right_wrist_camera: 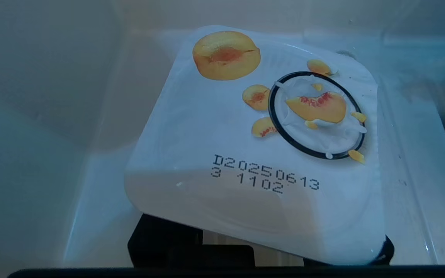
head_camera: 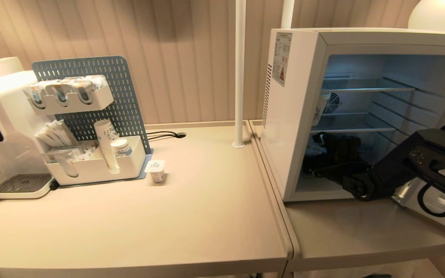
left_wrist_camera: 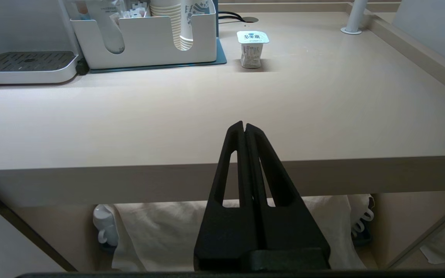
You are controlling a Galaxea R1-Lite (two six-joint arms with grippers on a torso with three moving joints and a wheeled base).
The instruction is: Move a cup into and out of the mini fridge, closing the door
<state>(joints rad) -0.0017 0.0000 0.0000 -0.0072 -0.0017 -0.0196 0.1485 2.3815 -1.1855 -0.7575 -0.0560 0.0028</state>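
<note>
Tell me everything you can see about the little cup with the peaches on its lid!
The cup is a small tub with a squarish, shiny foil lid, white, printed with orange-yellow peach pieces, a black ring and a date code. The lid looks sealed and tilted toward the wrist camera. It sits between the fingers of the right gripper, which reaches into the bottom of the open mini fridge, in bluish light. Its sides are hidden under the lid.

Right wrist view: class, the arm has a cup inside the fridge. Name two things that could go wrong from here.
The cup sits tilted in the right end effector, so it may tip when released. The arm reaches low into the mini fridge beneath a clear shelf, which it could snag on withdrawing.
</note>
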